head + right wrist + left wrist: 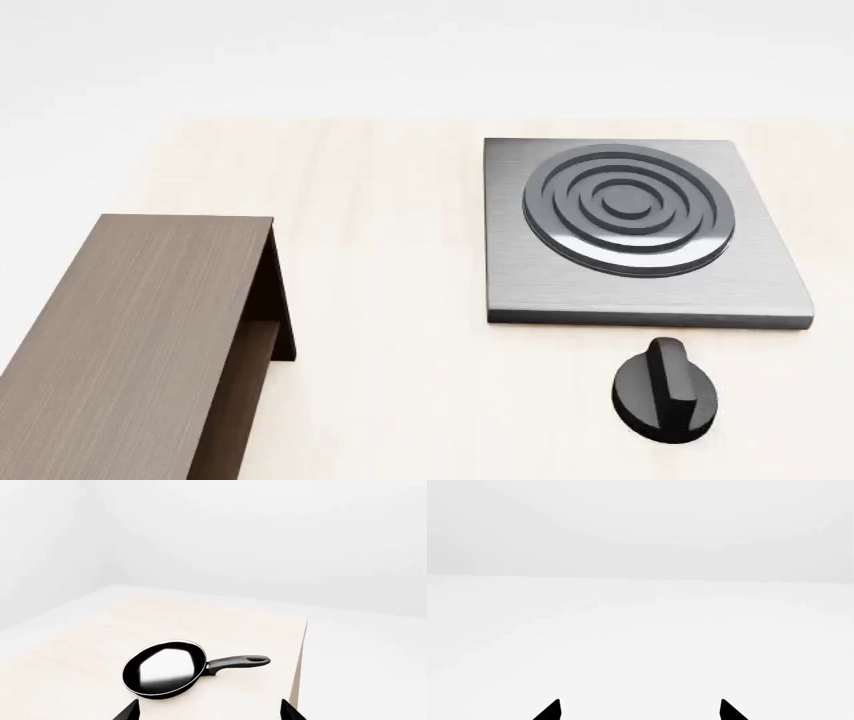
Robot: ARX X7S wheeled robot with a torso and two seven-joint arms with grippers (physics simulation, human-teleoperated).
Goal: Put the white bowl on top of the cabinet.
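While cabinet [134, 340] sits left, stove plate [641, 235], knob [665, 392] right; pan [167, 669] apart.

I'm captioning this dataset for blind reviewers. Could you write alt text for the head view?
A pale wooden table seen from above holds a dark brown wood-grain cabinet at the lower left. At the right a grey square stove plate bears raised concentric rings, with a black knob just in front of it. No bowl, arm or tool appears in this view.

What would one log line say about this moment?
white bowl: not in view | cabinet top: bare | left hand: open, empty | right hand: open, away from frying pan
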